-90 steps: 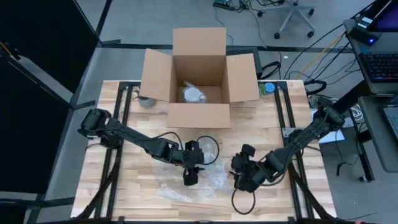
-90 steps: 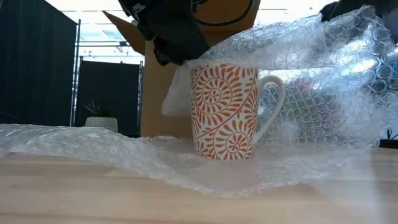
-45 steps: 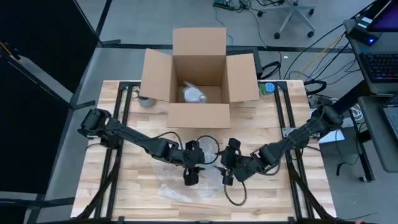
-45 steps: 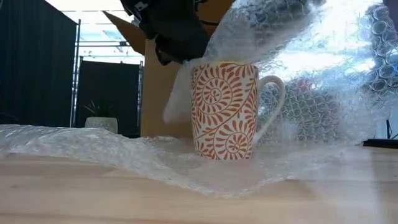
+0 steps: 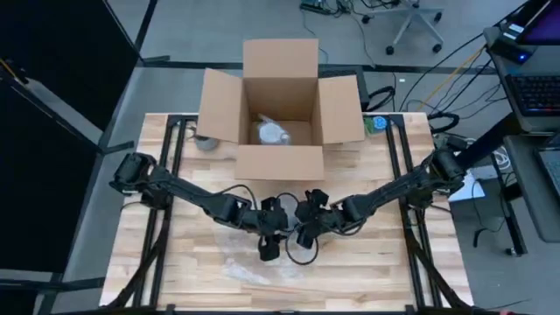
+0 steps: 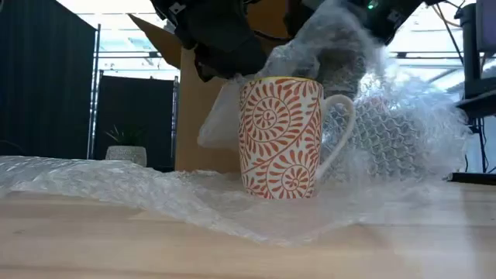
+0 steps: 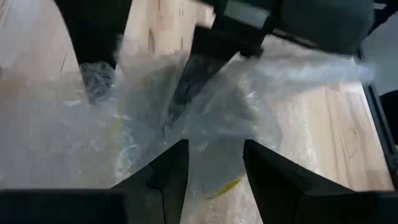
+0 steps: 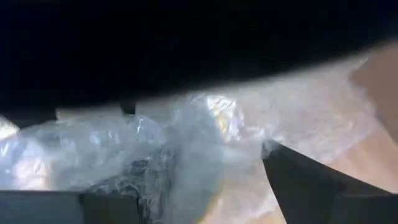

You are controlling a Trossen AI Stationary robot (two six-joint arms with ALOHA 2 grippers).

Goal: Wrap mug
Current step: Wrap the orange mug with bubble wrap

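The mug [image 6: 280, 138] stands upright on the bubble wrap sheet [image 6: 155, 190] at the centre of the bench [image 5: 184, 262], handle to the right in the low view. The left end effector [image 5: 269, 229] holds a fold of wrap against the mug's left rim. The right end effector [image 5: 304, 226] is open, with the opposite flap let go at the mug's open top.

Step in hand: folding the right flap across the mug. The next move calls for drawing this flap down past the left rim while the left end effector retains its fold, keeping the mug upright.

An open cardboard box [image 5: 280, 114] stands at the far side of the bench.
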